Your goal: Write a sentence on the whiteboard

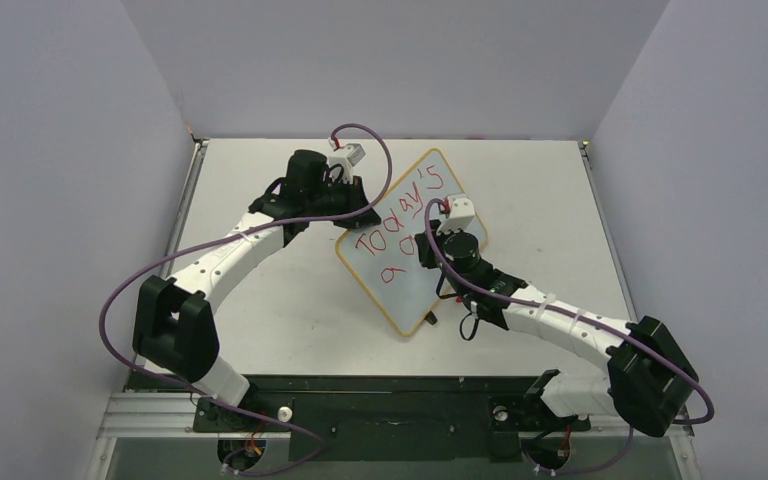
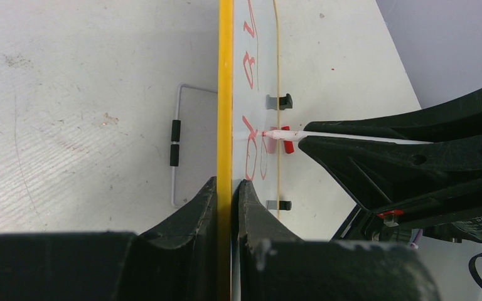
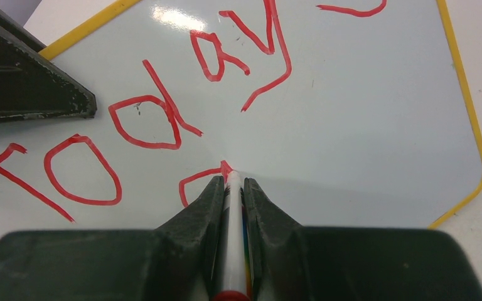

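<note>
The whiteboard stands tilted on the table, with a thin yellow-orange frame. The sentence is in red marker: "Today's", with a few more letters on the line beneath. My left gripper is shut on the board's upper-left edge, and its fingers pinch the frame from both sides. Over the board's middle, my right gripper is shut on a slim white marker. The marker's red tip touches the board at the end of a curved stroke.
Two small black clips sit on the board's far edge. A bent wire stand with black sleeves lies on the grey table behind the board. Enclosure walls rise on three sides. Purple cables loop off both arms.
</note>
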